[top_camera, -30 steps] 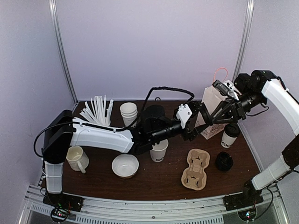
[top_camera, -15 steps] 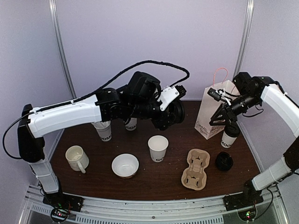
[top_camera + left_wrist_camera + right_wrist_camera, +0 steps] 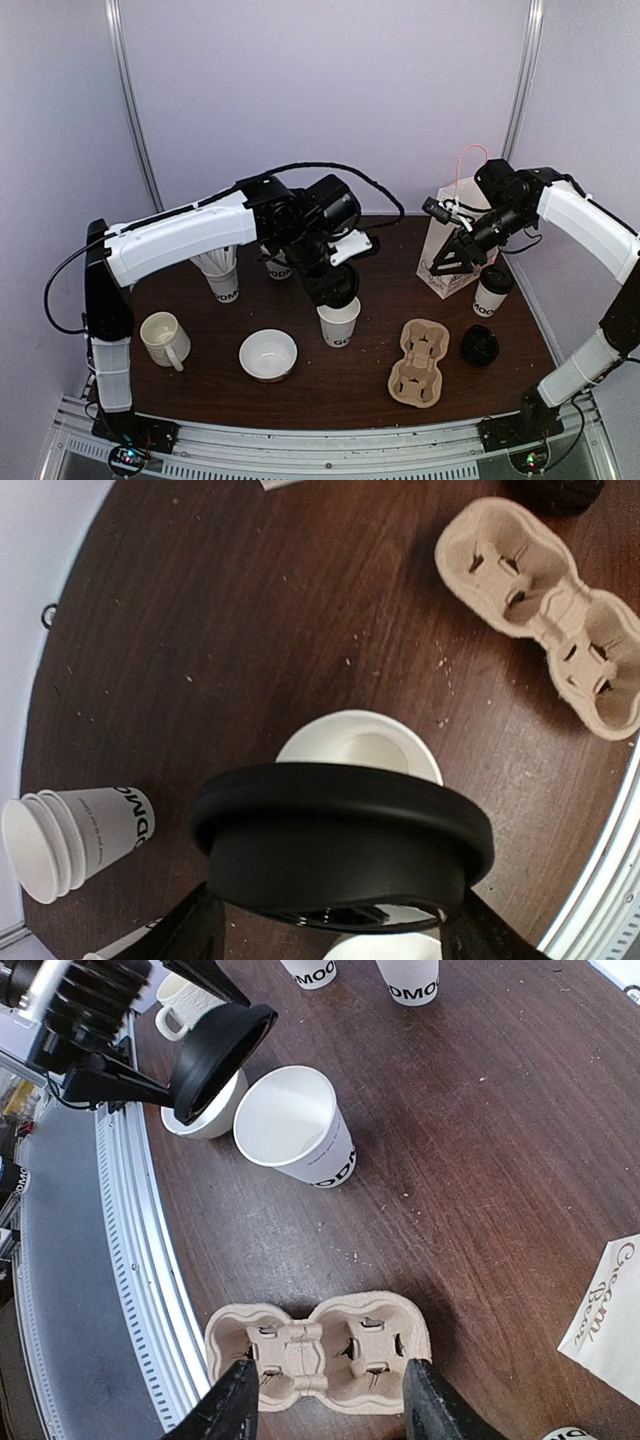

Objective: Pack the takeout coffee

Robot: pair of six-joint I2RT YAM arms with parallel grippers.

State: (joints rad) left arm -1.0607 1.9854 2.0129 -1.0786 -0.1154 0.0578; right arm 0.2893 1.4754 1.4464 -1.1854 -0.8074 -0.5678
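Observation:
A takeout coffee cup (image 3: 492, 292) with a black lid stands right of the paper bag (image 3: 448, 235). My left gripper (image 3: 335, 285) (image 3: 335, 920) is shut on a black lid (image 3: 340, 830), holding it just above a lidless white cup (image 3: 340, 324) (image 3: 358, 746) with black lettering. In the right wrist view that lid (image 3: 222, 1060) hangs tilted beside the open cup (image 3: 293, 1125). My right gripper (image 3: 445, 265) (image 3: 325, 1410) is open and empty, up in the air in front of the bag, looking down on the cardboard cup carrier (image 3: 320, 1355).
The carrier (image 3: 419, 362) lies front right, with a second loose black lid (image 3: 480, 345) beside it. A white bowl (image 3: 268, 355) and a handled mug (image 3: 163, 338) sit front left. A stack of lidless cups (image 3: 222, 280) and a single cup (image 3: 280, 268) stand behind.
The left arm has swung the black lid down from beside the right gripper to just over the open cup. The right gripper has opened wider and shifted left, away from the lidded cup.

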